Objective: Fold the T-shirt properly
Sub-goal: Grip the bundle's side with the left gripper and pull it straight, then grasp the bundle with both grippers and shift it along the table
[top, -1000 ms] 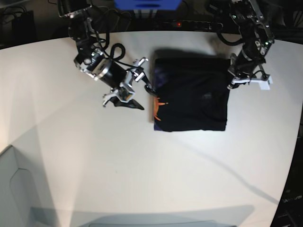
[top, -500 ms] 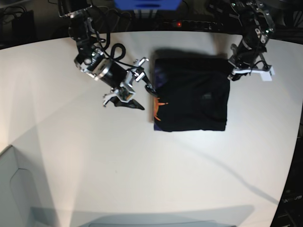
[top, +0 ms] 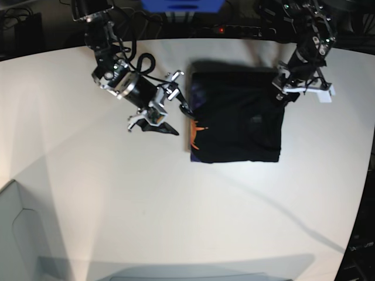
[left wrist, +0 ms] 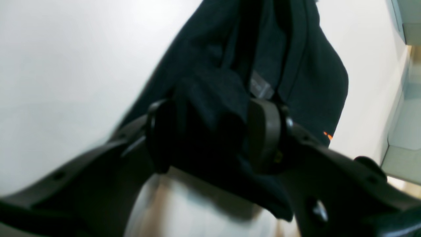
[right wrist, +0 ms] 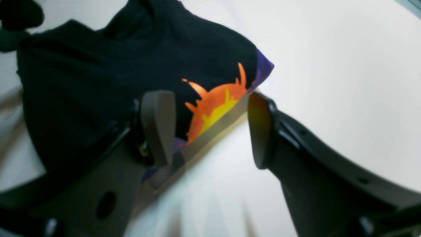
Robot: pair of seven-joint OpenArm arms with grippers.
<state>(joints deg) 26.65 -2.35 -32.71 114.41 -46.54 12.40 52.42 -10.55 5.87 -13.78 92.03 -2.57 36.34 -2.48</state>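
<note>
The black cotton T-shirt (top: pixel 237 117) lies folded on the white table (top: pixel 117 193). The left gripper (left wrist: pixel 213 135) is opening around a corner bunch; the right gripper (right wrist: pixel 210 131) hangs released. Lifting could undo the fold.

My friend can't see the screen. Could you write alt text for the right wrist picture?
Close-up from the robot's right gripper: its two dark fingers stand apart, holding nothing, either side of the edge of a folded black T-shirt. An orange-and-yellow print and a purple corner show at that edge, on a white table.
</note>
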